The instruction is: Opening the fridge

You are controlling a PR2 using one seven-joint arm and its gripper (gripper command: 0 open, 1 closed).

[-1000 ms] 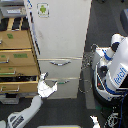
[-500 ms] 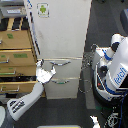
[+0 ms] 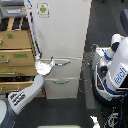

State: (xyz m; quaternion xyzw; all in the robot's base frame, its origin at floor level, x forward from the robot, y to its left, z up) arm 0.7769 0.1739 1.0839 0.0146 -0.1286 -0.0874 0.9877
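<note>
Just fridge [image 3: 65, 45] right of claw [image 3: 44, 66]

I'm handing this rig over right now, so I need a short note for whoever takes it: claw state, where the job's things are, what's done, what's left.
Claw: fingers spread, open, at the left end of the upper drawer's silver bar handle; contact cannot be told.
Fridge: upright beside the tan wooden cabinet; large upper door and both lower drawers look shut.
Done: arm brought up to the fridge front.
Left: take a handle, pull, open the fridge.
</note>
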